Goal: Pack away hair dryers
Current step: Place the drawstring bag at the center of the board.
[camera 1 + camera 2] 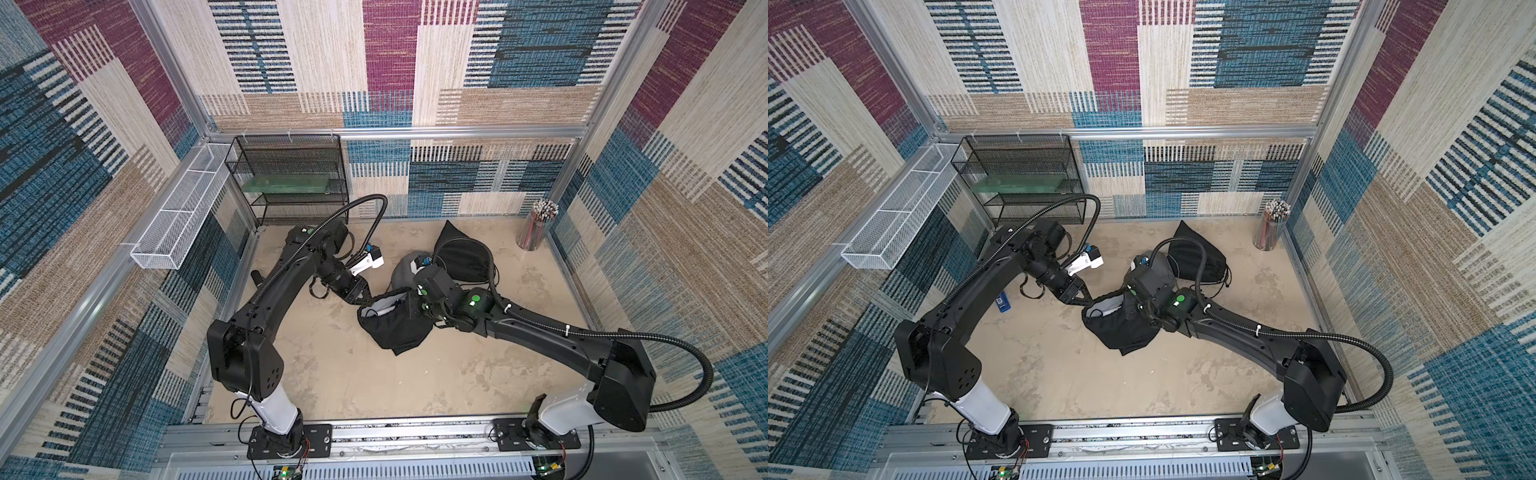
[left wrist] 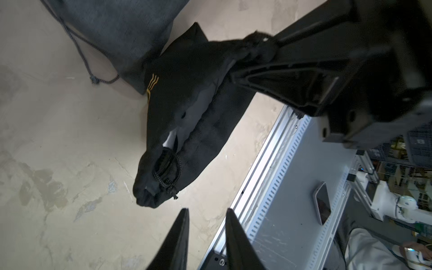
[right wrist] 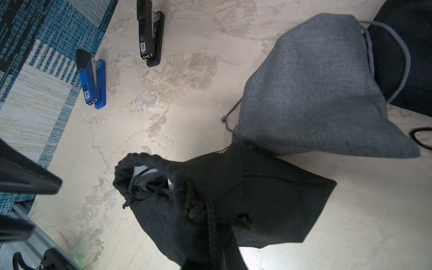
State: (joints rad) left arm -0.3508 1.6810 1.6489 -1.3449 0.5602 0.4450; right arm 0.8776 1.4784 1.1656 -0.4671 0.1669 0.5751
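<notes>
Top view: white hair dryer (image 1: 386,305) mostly inside black pouch (image 1: 395,332), mid-worktop (image 1: 332,374). Mouth faces 11 o'clock, so long axis likely 11–5; leading end hidden. Grey pouch (image 1: 402,270) and second black pouch (image 1: 461,253) at 1 o'clock look filled; only cinching seems left.
Left wrist: left gripper (image 2: 206,211) apart, empty, near mouth; right gripper (image 2: 256,50) clamped on rim.
Right wrist: drawstring (image 3: 126,203) not yet tight.

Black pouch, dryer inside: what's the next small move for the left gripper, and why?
Probably ease the left gripper onto the drawstring: it hangs open just short, the black pouch gapes over the white hair dryer, the right gripper pinches its rim.
</notes>
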